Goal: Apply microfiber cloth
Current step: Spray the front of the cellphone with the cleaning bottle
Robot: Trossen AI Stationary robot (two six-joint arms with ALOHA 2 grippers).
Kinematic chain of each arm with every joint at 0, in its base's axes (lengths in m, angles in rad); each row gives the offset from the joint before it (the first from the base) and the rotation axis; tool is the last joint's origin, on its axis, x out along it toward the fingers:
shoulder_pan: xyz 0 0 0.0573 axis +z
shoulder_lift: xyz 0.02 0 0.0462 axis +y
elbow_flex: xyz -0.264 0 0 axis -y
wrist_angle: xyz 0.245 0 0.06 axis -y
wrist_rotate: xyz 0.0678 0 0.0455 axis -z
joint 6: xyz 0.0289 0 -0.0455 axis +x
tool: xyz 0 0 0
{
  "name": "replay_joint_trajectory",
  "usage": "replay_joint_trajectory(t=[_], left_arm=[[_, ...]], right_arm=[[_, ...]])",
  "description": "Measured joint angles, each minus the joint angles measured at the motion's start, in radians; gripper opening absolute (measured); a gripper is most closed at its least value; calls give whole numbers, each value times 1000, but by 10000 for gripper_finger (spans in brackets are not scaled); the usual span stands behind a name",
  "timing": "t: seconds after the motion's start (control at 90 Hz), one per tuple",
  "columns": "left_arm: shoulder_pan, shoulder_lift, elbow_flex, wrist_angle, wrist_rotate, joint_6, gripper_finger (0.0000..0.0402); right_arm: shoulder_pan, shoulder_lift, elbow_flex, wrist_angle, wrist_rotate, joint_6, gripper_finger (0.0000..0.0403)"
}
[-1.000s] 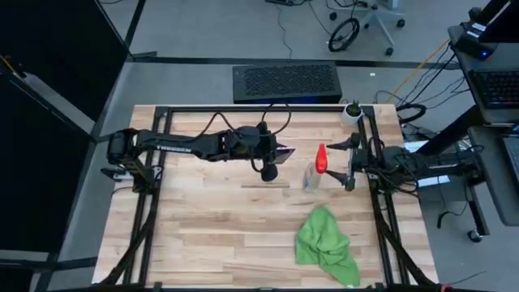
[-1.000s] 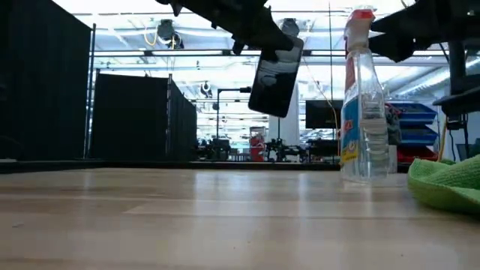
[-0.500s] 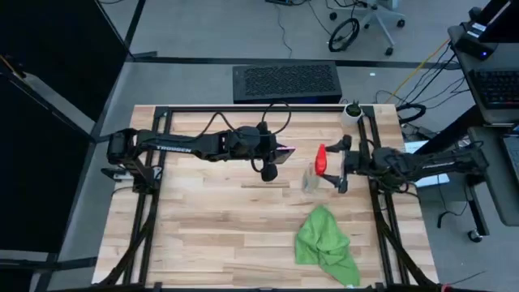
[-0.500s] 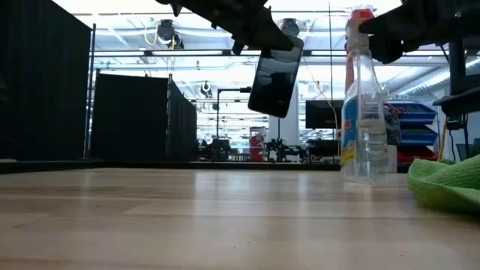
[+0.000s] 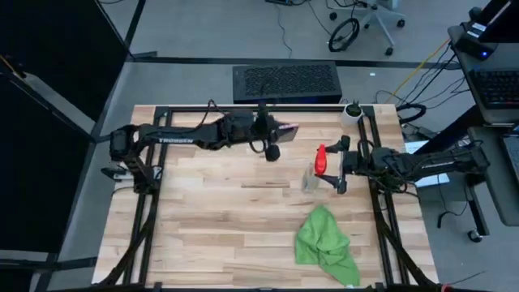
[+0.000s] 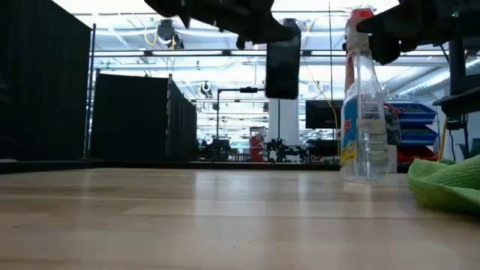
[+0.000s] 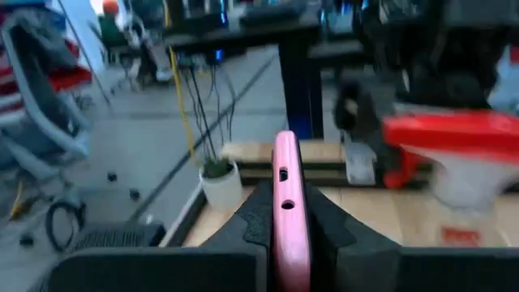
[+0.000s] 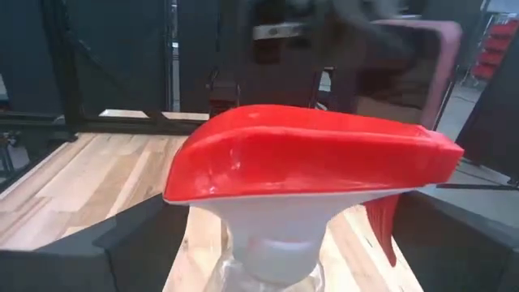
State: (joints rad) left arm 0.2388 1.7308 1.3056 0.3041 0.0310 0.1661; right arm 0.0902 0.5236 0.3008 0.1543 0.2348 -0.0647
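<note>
Since a second ago the left gripper (image 5: 280, 130) has drawn back toward the top of the high view, carrying the phone (image 5: 285, 129) with it — in the low view the phone (image 6: 283, 66) now hangs upright instead of tilted. That gripper sits left of centre near the upper edge of the table (image 5: 203, 235), its jaws clamped narrow on the phone; the left wrist view shows the pink edge of the phone (image 7: 285, 212) pinched between the two dark fingers (image 7: 250, 227).

Further right, the spray bottle (image 5: 315, 169) stands on the wood, its red nozzle (image 5: 321, 157) uppermost. The right gripper (image 5: 340, 165) has come in from the right frame rail to just beside the nozzle, its fingers spread wide — the right wrist view shows the nozzle (image 8: 312, 156) filling the space between them, not gripped.

Down in the lower right of the high view the cloth (image 5: 326, 246) lies crumpled on the table, well apart from both grippers; the low view catches its edge (image 6: 447, 182) at the right margin.
</note>
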Motion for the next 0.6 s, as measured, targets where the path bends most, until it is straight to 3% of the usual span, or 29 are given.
replay_joint_trajectory(t=[0.144, 0.344, 0.6], left_arm=[[64, 86, 18, 120, 95, -12, 15], [101, 223, 166, 215, 271, -106, 15], [92, 306, 314, 200, 331, -109, 15]], right_arm=[[0, 1, 0, 0, -2, 0, 384], [0, 6, 0, 0, -4, 17, 384], [0, 8, 0, -1, -6, 23, 384]])
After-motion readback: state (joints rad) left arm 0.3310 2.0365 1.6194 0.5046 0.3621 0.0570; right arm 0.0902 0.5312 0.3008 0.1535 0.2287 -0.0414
